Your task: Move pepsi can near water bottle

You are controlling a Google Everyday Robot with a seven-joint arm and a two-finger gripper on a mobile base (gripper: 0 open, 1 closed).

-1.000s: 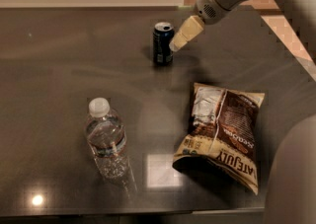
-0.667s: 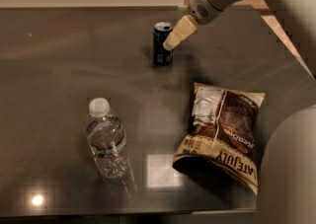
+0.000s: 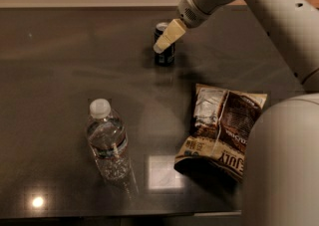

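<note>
- Leftward shift of the gripper (image 3: 163, 42) since a second ago, now overlapping the rim of the pepsi can (image 3: 166, 56); no shift of the can.
- Spread of the gripper: impossible to tell.
- Pepsi can just below and behind the gripper tip, upright, long axis vertical, silver top up.
- Water bottle (image 3: 107, 143) well apart from the tip, toward the camera and leftward, upright, cap up.
- Likely next: a sideways grasp, then a carry past the snack bag (image 3: 222, 125).
</note>
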